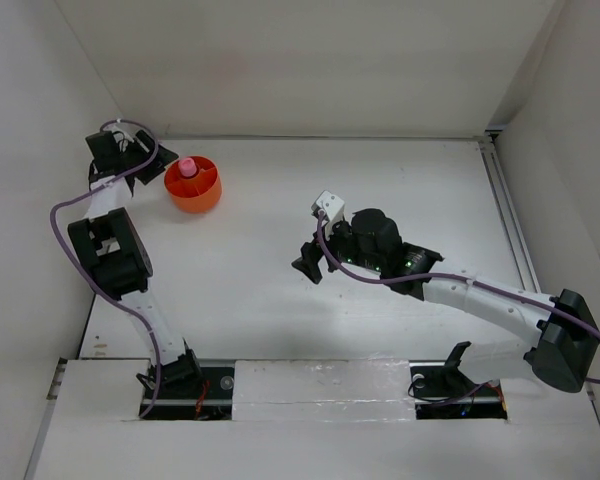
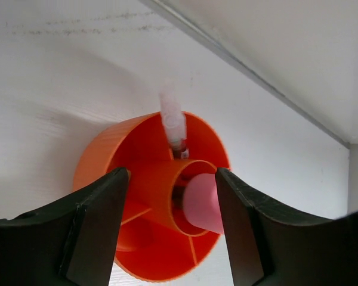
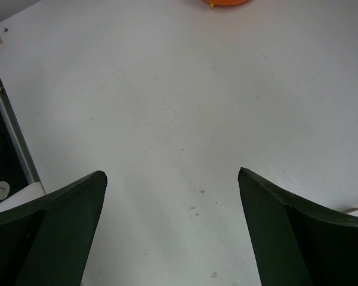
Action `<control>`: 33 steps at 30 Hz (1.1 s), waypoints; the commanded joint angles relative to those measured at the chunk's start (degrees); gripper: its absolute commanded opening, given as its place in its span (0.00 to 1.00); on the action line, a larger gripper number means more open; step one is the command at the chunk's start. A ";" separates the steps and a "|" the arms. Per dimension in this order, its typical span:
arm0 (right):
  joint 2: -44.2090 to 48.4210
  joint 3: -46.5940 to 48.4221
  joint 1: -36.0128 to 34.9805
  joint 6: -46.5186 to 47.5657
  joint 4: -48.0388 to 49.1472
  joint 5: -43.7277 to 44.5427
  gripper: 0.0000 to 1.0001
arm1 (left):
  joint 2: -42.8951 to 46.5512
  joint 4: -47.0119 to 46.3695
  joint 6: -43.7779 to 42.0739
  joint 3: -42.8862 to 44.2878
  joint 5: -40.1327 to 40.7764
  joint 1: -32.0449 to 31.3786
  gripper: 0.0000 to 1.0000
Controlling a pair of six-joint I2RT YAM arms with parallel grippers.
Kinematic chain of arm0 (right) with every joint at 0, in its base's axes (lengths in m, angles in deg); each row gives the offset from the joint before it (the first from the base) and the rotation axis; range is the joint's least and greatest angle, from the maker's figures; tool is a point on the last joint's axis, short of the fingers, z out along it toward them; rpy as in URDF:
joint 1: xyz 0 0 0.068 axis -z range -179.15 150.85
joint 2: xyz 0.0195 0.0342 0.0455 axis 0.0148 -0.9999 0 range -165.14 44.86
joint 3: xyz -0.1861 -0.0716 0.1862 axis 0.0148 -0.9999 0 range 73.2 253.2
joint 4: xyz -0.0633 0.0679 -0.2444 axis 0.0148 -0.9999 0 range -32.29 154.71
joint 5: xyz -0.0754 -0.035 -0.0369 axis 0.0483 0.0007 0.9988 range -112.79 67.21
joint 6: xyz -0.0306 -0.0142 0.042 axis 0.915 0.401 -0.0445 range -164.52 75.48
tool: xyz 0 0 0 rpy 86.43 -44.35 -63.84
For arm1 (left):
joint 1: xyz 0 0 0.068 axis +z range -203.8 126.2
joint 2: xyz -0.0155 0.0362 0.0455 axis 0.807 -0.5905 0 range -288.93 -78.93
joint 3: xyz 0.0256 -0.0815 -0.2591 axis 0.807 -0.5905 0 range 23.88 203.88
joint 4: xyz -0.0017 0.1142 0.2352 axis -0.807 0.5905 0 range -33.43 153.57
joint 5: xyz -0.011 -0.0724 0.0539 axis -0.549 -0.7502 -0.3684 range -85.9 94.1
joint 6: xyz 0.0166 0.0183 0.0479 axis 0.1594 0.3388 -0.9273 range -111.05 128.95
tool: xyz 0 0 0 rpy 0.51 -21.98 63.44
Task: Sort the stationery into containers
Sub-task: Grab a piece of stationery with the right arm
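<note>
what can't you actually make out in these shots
Left wrist: the left gripper's fingers hide the orange tub's lower compartments; the clear tube is blurred.
Right wrist: the top edge cuts off all but a sliver of the tub.
Top external: anything in the tub besides the pink cap is too small.

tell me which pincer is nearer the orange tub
Left. The left pincer sits right beside the orange tub; the right pincer hangs well apart from it, off to its right.

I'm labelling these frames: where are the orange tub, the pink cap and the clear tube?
orange tub [image 1: 202,203], top external view, near outer wall.
pink cap [image 2: 201,202], left wrist view, its rounded side.
clear tube [image 2: 172,118], left wrist view, its pale upper end.
</note>
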State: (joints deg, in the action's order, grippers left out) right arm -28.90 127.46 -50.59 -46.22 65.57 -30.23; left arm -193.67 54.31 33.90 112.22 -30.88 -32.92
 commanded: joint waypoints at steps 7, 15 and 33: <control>-0.51 -0.47 -0.33 0.29 3.44 3.82 0.99 | 11.81 -2.40 3.96 1.84 -0.27 1.52 0.69; -4.98 3.56 9.58 -5.50 -3.13 9.08 0.99 | 22.79 7.79 7.13 0.17 10.71 1.53 1.00; -14.57 10.26 16.11 -25.81 -19.86 34.25 0.95 | 51.95 15.10 4.85 -16.24 12.84 -18.60 1.00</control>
State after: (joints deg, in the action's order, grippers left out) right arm -44.15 139.09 -34.92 -67.38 44.22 -0.49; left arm -147.14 71.57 38.84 101.64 -13.36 -51.59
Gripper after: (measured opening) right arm 0.950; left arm 0.997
